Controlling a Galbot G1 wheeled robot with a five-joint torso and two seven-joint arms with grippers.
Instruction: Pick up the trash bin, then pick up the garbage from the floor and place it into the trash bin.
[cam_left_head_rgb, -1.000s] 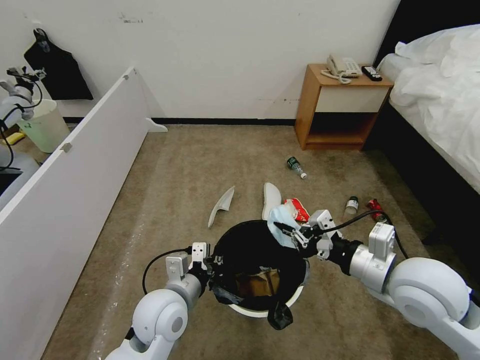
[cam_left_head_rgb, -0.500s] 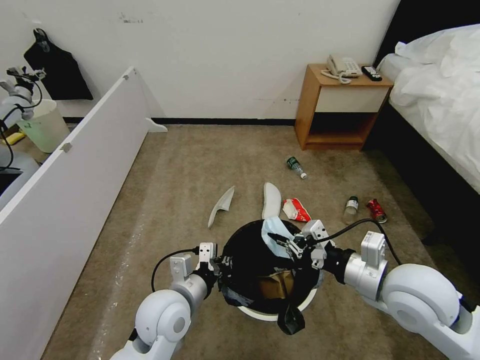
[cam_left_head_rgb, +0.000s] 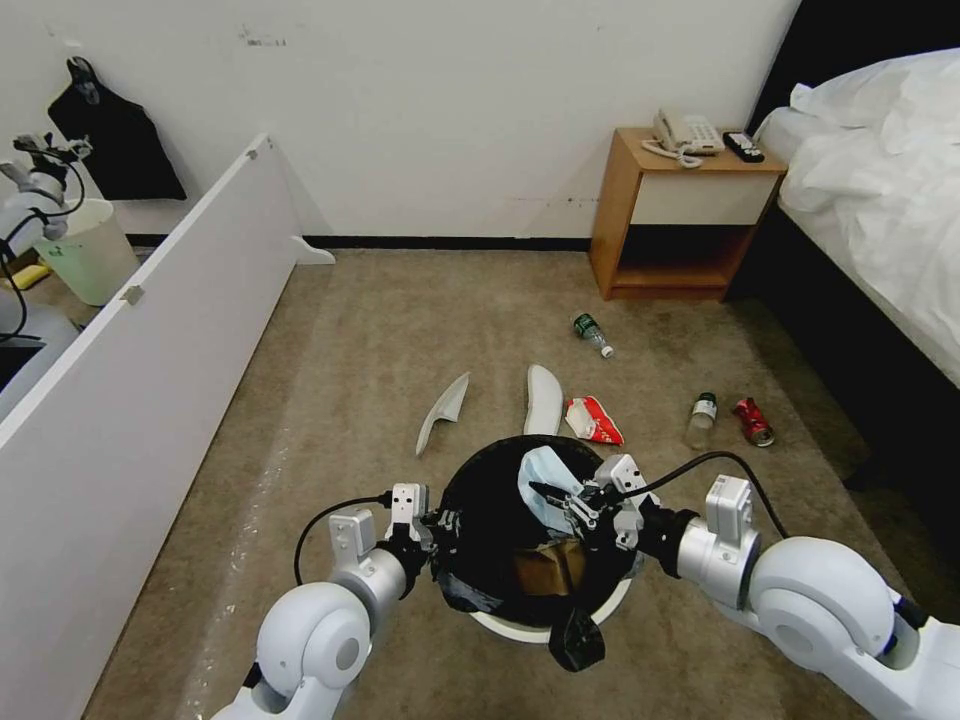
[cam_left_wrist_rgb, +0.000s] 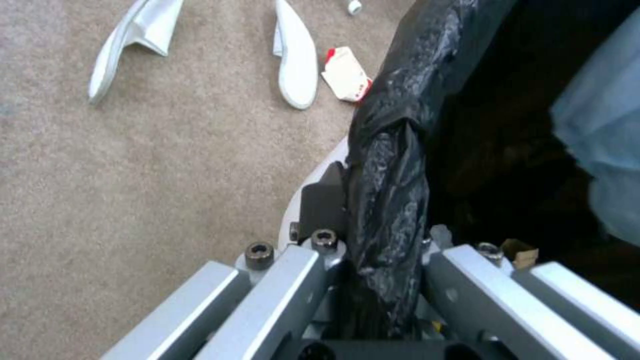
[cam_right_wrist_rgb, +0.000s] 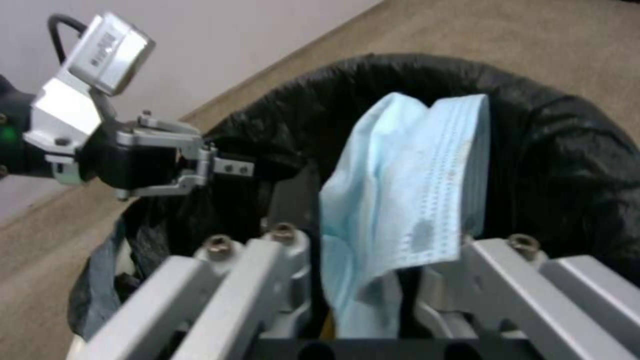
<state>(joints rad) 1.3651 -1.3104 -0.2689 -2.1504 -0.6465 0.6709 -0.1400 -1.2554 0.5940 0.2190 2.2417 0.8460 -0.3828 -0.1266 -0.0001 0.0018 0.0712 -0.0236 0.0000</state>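
The trash bin (cam_left_head_rgb: 488, 482), white with a black bag over its rim, hangs just above the floor (cam_left_head_rgb: 400, 330) in front of me. My left gripper (cam_left_head_rgb: 440, 526) is shut on its bagged rim (cam_left_wrist_rgb: 390, 165), one finger inside and one outside. My right gripper (cam_left_head_rgb: 558, 497) is starting to open on a light-blue wad, a face mask (cam_left_head_rgb: 545, 472) (cam_right_wrist_rgb: 407, 185), which it holds over the bin's opening. Brown cardboard (cam_left_head_rgb: 545, 570) lies inside the bin. Beyond it on the carpet lie two white slippers (cam_left_head_rgb: 443, 412) (cam_left_head_rgb: 543, 398), a red-white wrapper (cam_left_head_rgb: 592, 420), two small bottles (cam_left_head_rgb: 592, 334) (cam_left_head_rgb: 702, 418) and a red can (cam_left_head_rgb: 752, 421).
A long white board (cam_left_head_rgb: 150, 330) stands along the left. A wooden nightstand (cam_left_head_rgb: 680, 210) sits against the far wall, and a bed (cam_left_head_rgb: 880, 230) with a dark base runs down the right. A cream bucket (cam_left_head_rgb: 90, 250) stands behind the board.
My right gripper has carried the blue mask left and toward me, from the bin's far rim to over its opening. The left gripper keeps its hold on the rim.
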